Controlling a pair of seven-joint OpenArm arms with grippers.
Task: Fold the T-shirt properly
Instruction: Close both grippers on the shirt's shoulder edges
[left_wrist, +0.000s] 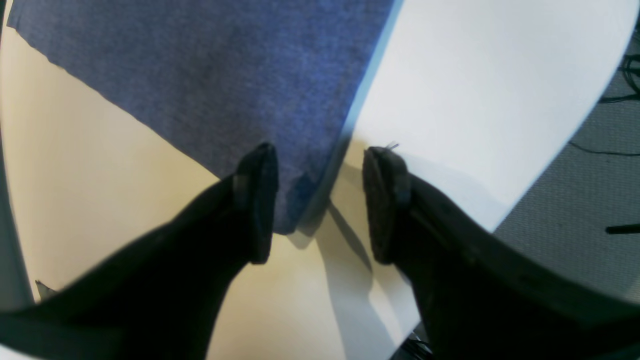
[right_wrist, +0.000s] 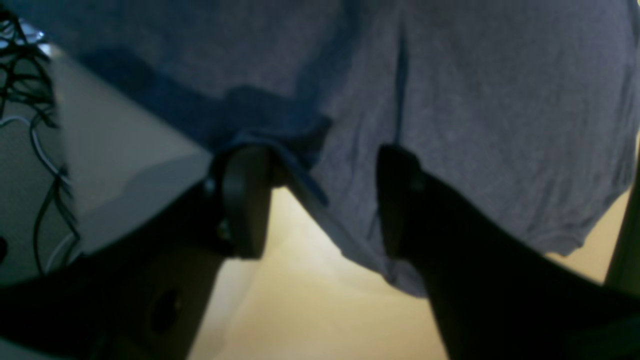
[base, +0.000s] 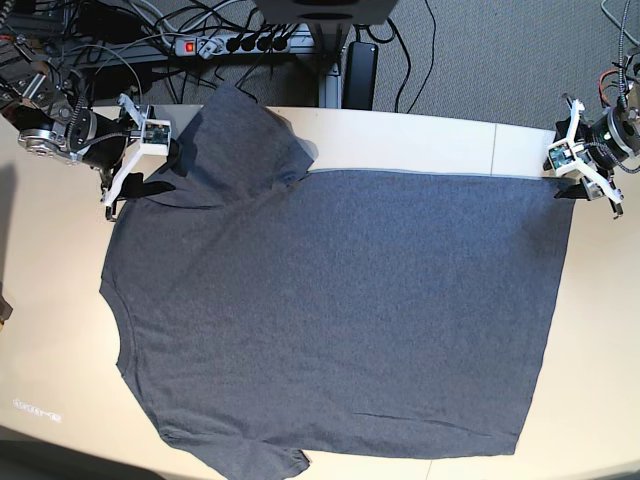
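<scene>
The dark grey T-shirt (base: 330, 300) lies spread flat on the pale table (base: 420, 140), plain side up, with one sleeve (base: 240, 140) folded toward the back. My left gripper (base: 572, 192) stands open at the far hem corner. In the left wrist view that gripper (left_wrist: 322, 200) straddles the corner of the T-shirt (left_wrist: 200, 75), one finger (left_wrist: 257, 200) over the cloth and the other over bare table. My right gripper (base: 135, 195) is open at the shoulder beside the folded sleeve. In its wrist view this gripper (right_wrist: 320, 200) has the edge of the T-shirt (right_wrist: 475, 125) between its spread fingers, unpinched.
A power strip (base: 230, 42), tangled cables and a black box (base: 360, 65) lie on the grey carpet behind the table's back edge. The table's back edge lies just beyond my left gripper. A seam (base: 493, 148) crosses the tabletop.
</scene>
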